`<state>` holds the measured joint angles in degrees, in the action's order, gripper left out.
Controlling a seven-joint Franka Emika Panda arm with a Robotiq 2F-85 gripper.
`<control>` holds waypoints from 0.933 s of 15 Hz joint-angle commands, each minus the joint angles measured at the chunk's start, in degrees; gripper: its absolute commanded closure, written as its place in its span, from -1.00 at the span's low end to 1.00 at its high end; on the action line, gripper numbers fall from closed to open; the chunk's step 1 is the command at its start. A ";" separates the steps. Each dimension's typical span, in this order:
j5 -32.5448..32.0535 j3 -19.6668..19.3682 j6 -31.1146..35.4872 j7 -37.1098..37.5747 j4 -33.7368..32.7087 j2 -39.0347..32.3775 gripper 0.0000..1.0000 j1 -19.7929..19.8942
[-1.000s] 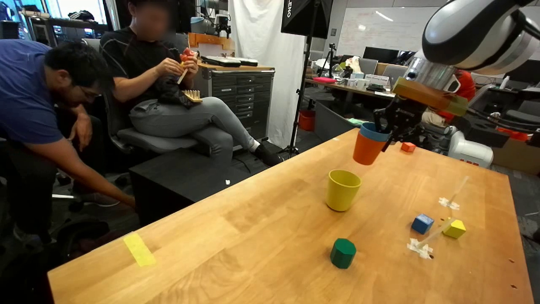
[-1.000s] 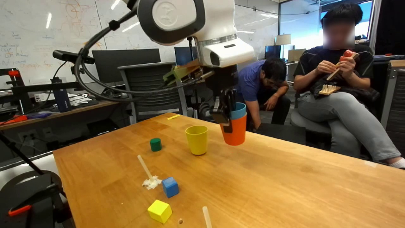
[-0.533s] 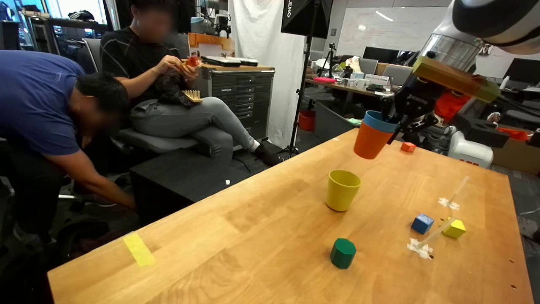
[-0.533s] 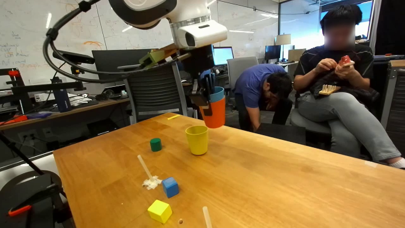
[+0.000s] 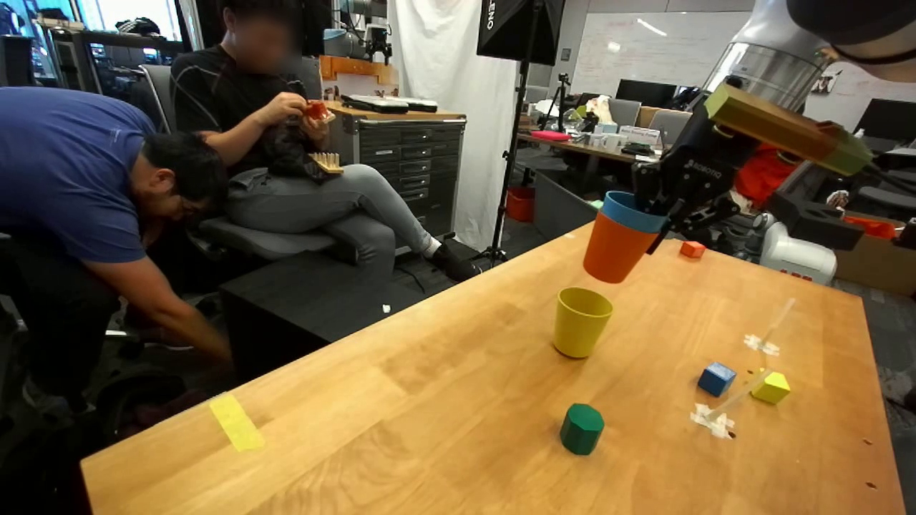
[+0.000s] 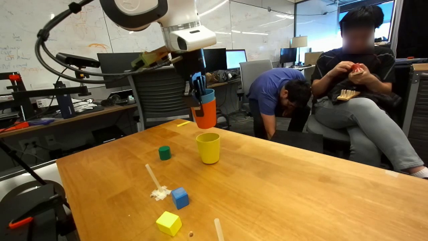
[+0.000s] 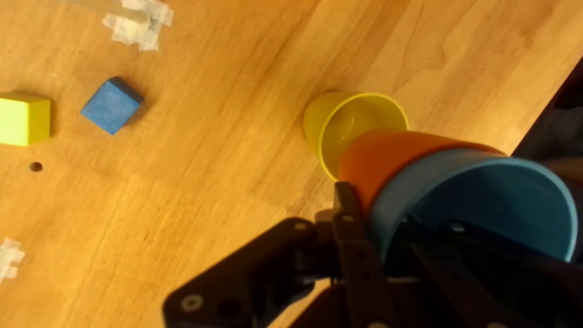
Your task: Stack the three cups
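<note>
Nested cups (image 5: 621,239), one side between jaws

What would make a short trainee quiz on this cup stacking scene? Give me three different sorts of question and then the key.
1. Multiple choice: how is the yellow tapered plastic cup placed? A: lying on its side; B: standing upright; C: upside down.
2. True or false: the red-orange tapered plastic cup sits inside the blue tapered plastic cup.
3. Fill the gap: one of the black jointed fingers lies against the red-orange cup's outside; the other reaches (blank) the blue cup.

Key: 1, B; 2, false, the blue cup sits inside the red-orange one; 3, inside.
</note>
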<state>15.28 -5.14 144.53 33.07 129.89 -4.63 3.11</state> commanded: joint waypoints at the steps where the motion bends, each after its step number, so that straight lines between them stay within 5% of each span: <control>1: 1.37 0.98 0.69 -1.69 0.90 0.10 0.96 -0.47; 14: 0.47 0.51 5.98 -0.50 -0.71 -5.96 0.96 -0.89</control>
<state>15.29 -4.53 148.64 32.76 130.18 -9.53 2.46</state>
